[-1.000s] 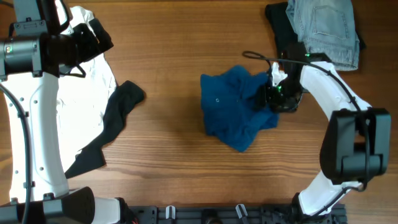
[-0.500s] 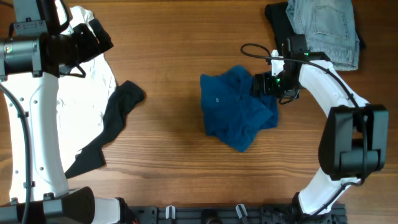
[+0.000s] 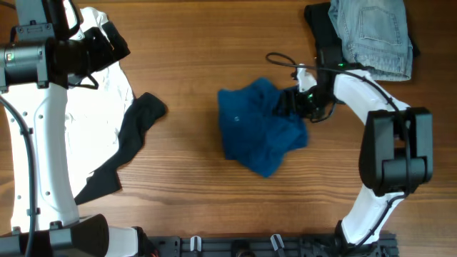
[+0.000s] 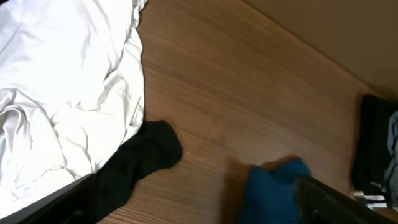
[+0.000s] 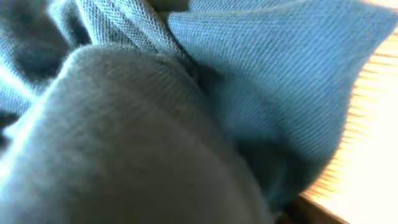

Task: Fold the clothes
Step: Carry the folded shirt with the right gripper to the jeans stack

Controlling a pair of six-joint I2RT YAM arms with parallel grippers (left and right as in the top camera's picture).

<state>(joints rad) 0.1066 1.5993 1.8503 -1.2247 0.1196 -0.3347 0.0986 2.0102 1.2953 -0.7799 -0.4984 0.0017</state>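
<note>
The right pincer (image 3: 291, 106) is down at the near edge of the crumpled deep-blue shirt (image 3: 257, 132), its nose buried in a bunched fold. Its wrist view shows blue weave pressed close, with bare table at the right, so I cannot tell whether it is pinching cloth or only leaning into it. The bulk of the shirt lies in a heap beyond the pincer, toward the middle of the worktop (image 3: 193, 64), with no sleeve or hem laid flat. Behind the pincer sit the pale-blue denim (image 3: 373, 32) and a folded black garment (image 3: 321, 32) beneath it. The left pincer (image 3: 106, 47) hangs well apart over the white garment (image 3: 93, 121), its fingers (image 4: 339, 202) spread wide with nothing between them, and a long black garment (image 3: 132, 132) trails just beside it. To my eye the step in hand is opening the shirt out before any fold. It would go best taking a single layer at an edge rather than a fistful, lifting only slightly and drawing slowly so the heap unrolls instead of sliding as a lump. The free arm could pin the opposite side.
</note>
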